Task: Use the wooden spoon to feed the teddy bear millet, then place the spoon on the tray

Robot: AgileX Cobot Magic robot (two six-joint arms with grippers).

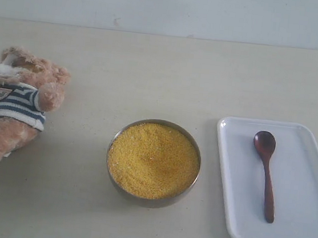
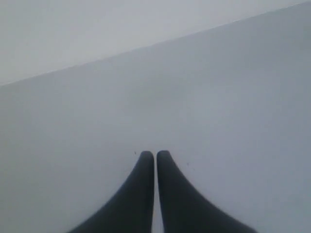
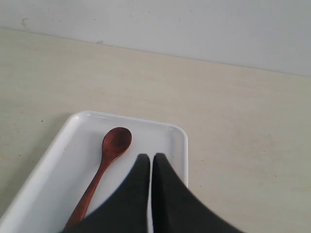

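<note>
The teddy bear [image 1: 12, 108] lies at the left edge of the table in its striped shirt. Bright yellow millet [image 1: 153, 160] fills the round metal bowl [image 1: 111, 178] at the table's middle. The wooden spoon [image 1: 265, 171] lies inside the white tray [image 1: 302, 227] on the right, its bowl pointing to the far side. Neither gripper shows in the exterior view. In the right wrist view my right gripper [image 3: 148, 157] is shut and empty above the tray [image 3: 63, 160], beside the spoon [image 3: 104, 165]. My left gripper [image 2: 155, 154] is shut and raised high, facing the pale wall.
A pale wall runs along the table's far edge [image 1: 168, 35]. Bare tabletop lies between the bear and the bowl and behind the bowl.
</note>
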